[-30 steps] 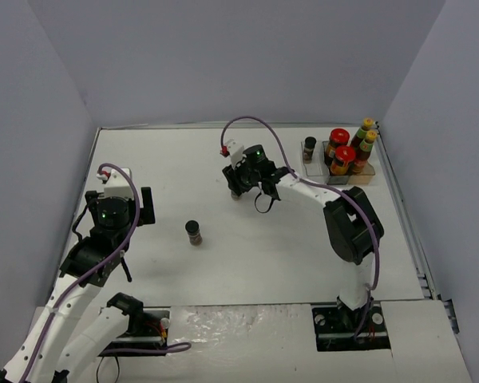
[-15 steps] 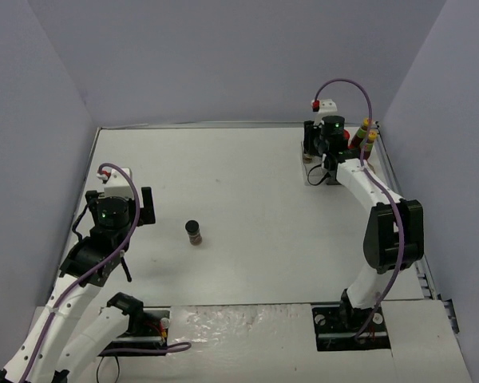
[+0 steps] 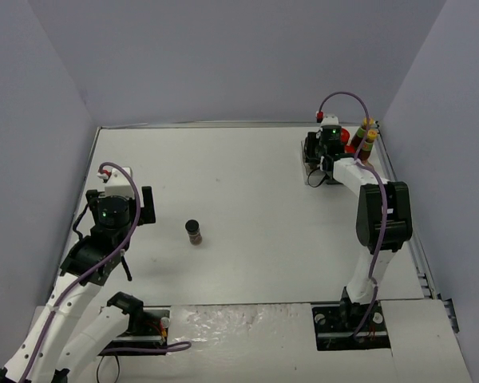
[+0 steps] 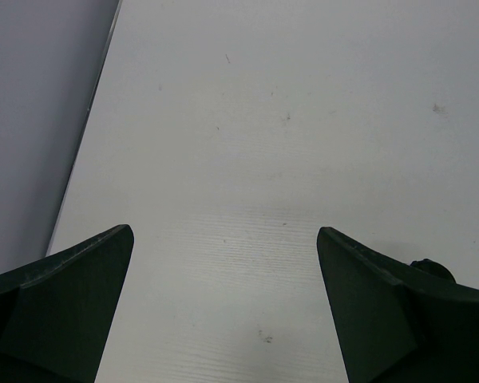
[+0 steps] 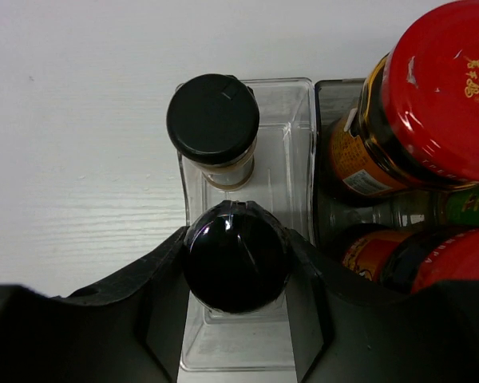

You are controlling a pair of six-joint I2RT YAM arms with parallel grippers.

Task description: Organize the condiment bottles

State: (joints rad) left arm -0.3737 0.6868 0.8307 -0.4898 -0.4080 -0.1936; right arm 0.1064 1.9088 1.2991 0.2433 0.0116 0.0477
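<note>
My right gripper [image 5: 235,259] is shut on a black-capped dark jar [image 5: 235,255] and holds it over the clear compartment of the tray [image 5: 297,167]. A second black-capped jar [image 5: 213,120] stands in that compartment just beyond it. Two red-lidded jars [image 5: 439,88] fill the compartment to the right. In the top view the right gripper [image 3: 313,152] is at the tray, with two yellow-capped bottles [image 3: 369,130] behind it. A third black-capped jar [image 3: 193,232] stands alone on the table. My left gripper [image 4: 223,239] is open and empty, to the left of that jar.
The tray [image 3: 311,180] stands at the far right of the white table, close to the right wall. My left arm [image 3: 112,211] hovers near the table's left edge, where the wall [image 4: 40,120] meets it.
My right gripper has carried its black-capped jar from the middle of the table to the tray at the far right. The left arm and the lone jar have not moved.
</note>
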